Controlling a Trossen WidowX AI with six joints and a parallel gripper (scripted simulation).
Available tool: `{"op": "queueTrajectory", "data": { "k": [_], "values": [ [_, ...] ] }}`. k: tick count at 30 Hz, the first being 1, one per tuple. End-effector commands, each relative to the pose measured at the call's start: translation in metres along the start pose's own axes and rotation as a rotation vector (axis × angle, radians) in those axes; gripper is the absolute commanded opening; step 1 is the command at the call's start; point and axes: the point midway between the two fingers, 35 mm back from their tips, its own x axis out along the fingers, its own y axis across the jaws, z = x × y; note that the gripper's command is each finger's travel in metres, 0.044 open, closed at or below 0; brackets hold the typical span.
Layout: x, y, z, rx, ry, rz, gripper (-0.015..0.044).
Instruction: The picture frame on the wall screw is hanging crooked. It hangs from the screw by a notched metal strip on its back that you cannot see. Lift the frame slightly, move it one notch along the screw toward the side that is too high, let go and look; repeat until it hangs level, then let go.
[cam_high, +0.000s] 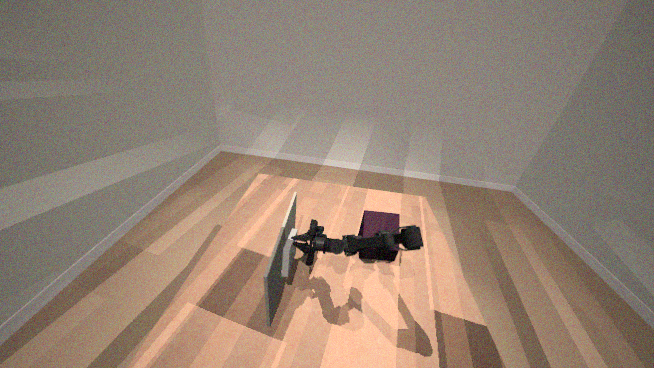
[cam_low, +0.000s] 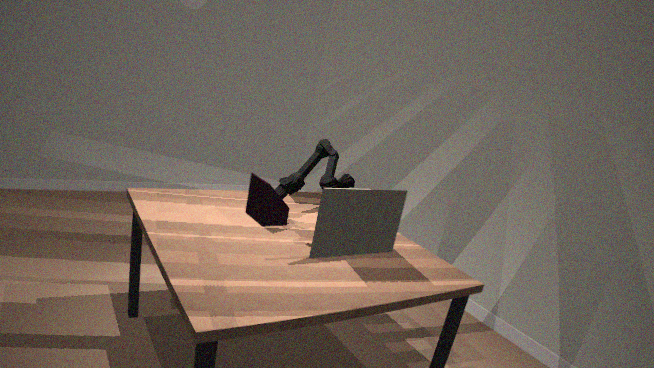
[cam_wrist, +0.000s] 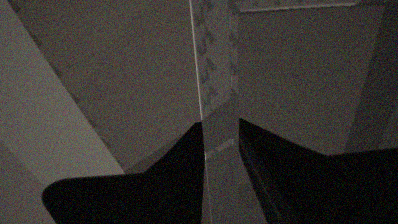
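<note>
The picture frame (cam_high: 286, 262) (cam_wrist: 217, 60) is a pale, thin frame seen nearly edge-on in the top view, against the grey upright wall panel (cam_high: 276, 295) (cam_low: 357, 225). In the exterior view the panel hides it. My gripper (cam_high: 294, 241) (cam_wrist: 218, 127) is shut on one bar of the frame; in the wrist view the bar runs up between the two black fingertips, with the frame's inside to the right. The fingers are hidden behind the panel in the exterior view. The screw and the notched strip are hidden. I cannot tell the frame's tilt from these views.
A dark purple block (cam_high: 382, 222) (cam_low: 267, 202) stands beside the arm's base. The wooden table (cam_low: 250, 300) carries the arm, the block and the panel. Shadows and light stripes cross the table and the room walls.
</note>
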Motion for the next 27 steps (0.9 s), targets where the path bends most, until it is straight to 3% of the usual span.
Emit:
{"op": "queueTrajectory", "data": {
  "k": [1,27],
  "values": [
    [0.0003,0.0024,-0.0019,0.001,0.004,0.015,0.0],
    [0.0002,-0.0045,-0.0016,0.001,0.005,0.006,0.0]
  ]
}}
